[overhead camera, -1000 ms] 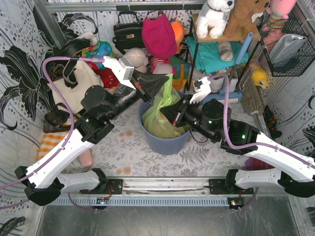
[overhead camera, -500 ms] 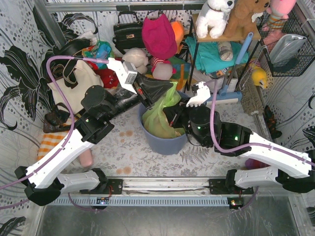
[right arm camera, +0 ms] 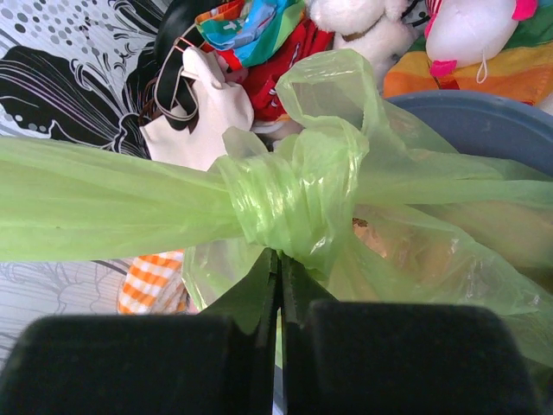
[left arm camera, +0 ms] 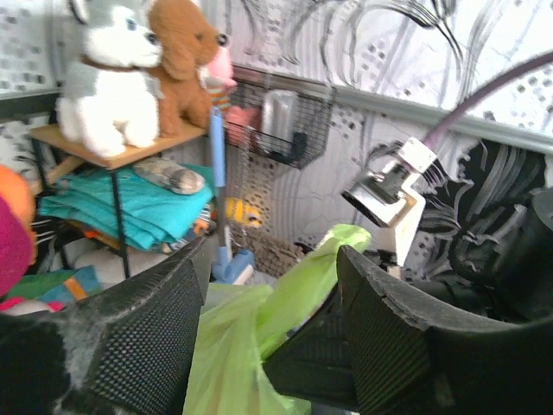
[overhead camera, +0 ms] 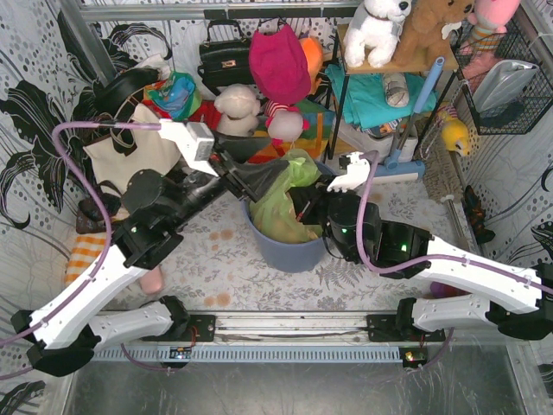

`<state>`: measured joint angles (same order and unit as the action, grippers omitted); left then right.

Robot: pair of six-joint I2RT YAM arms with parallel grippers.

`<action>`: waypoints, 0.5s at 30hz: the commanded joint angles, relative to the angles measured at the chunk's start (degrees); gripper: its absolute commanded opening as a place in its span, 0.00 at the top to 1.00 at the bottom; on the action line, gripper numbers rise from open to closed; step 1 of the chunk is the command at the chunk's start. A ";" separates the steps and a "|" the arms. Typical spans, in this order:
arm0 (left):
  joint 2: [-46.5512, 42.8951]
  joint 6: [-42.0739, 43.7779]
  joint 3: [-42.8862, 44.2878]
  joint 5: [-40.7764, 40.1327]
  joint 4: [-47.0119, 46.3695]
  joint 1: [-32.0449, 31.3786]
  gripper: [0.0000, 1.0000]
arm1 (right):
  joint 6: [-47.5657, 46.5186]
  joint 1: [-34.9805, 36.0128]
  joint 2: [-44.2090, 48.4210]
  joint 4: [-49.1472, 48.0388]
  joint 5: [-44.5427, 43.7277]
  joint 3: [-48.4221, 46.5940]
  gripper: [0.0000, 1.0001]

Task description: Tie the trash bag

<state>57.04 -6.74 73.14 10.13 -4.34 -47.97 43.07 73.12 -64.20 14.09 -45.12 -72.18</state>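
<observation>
Left claw (left arm camera: 275, 264), jaws spread, straddles the free tail of the trash bag (left arm camera: 233, 346) without gripping it. The right claw (right arm camera: 278, 259), pressed together, pinches the film just under the knot (right arm camera: 289, 194). The bag sits in the blue bin (overhead camera: 289, 251). To cinch well, regrip the tail near the knot and pull steadily, because thin film tears.

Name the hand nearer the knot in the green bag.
Right. The right hand pinches the bag just under the knot; the left hand stands open around the bag's loose end.

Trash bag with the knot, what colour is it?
The trash bag is light green and see-through. The right wrist view shows it best.
</observation>
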 commanded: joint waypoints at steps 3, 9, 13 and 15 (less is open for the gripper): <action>-4.03 -3.93 -1.53 -23.03 2.28 -0.11 0.31 | 0.47 0.37 1.28 -2.13 -1.70 -0.10 1.00; -0.75 -17.40 -0.10 -20.37 11.76 5.63 0.30 | 1.39 0.38 1.35 -0.75 -1.11 -0.18 1.00; 1.96 -28.28 -3.99 -3.17 9.70 12.87 0.28 | 1.35 0.35 1.61 -0.71 -0.81 -0.28 1.00; 2.70 -32.44 -7.59 5.45 4.87 15.94 0.27 | 1.63 0.36 1.87 -0.66 -0.48 -0.17 1.00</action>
<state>58.13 -26.74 70.78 -1.28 4.25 -36.56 43.77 73.12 -63.99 13.72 -45.25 -72.18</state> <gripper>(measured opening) 0.720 0.003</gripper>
